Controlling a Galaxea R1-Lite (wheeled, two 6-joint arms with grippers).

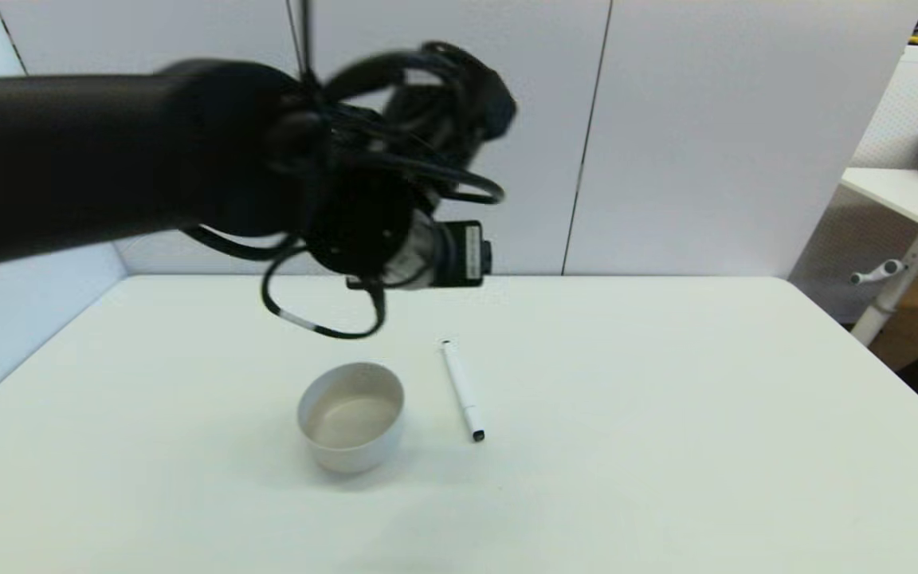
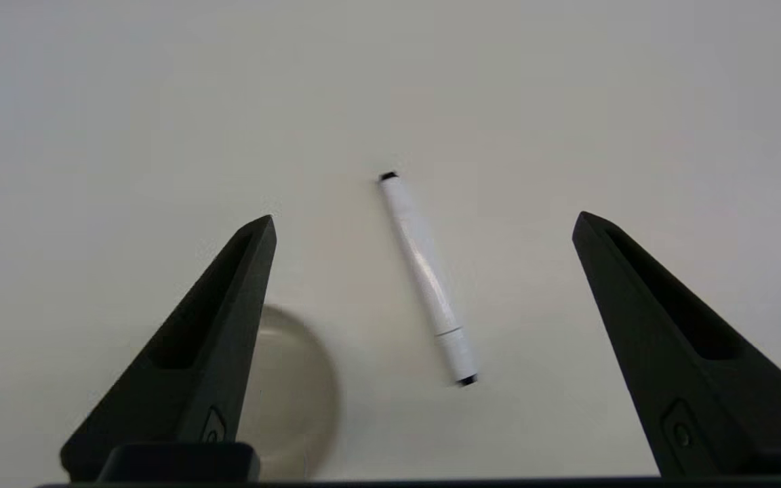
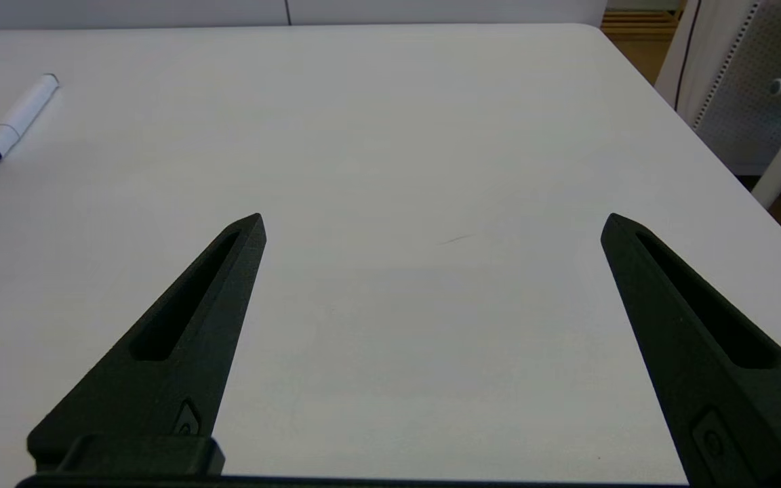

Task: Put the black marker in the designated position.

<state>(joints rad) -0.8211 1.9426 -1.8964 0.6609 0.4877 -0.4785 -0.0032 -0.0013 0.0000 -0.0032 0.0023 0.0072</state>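
Note:
The black marker [image 1: 462,390], a slim white barrel with small black tips, lies flat on the white table [image 1: 666,414] just right of a white bowl [image 1: 351,416]. My left arm reaches in high from the left, and its wrist hangs above and behind the bowl. In the left wrist view the left gripper [image 2: 424,217] is open, well above the table, with the marker [image 2: 426,276] lying between its two fingers and the bowl [image 2: 289,393] partly hidden behind one of them. The right gripper [image 3: 431,218] is open and empty over bare table, with the marker [image 3: 16,118] far off to one side.
Grey partition panels [image 1: 666,135] close off the back of the table. A second white table [image 1: 905,195] with a dark container and a cardboard box stands beyond the right edge. The bowl looks empty.

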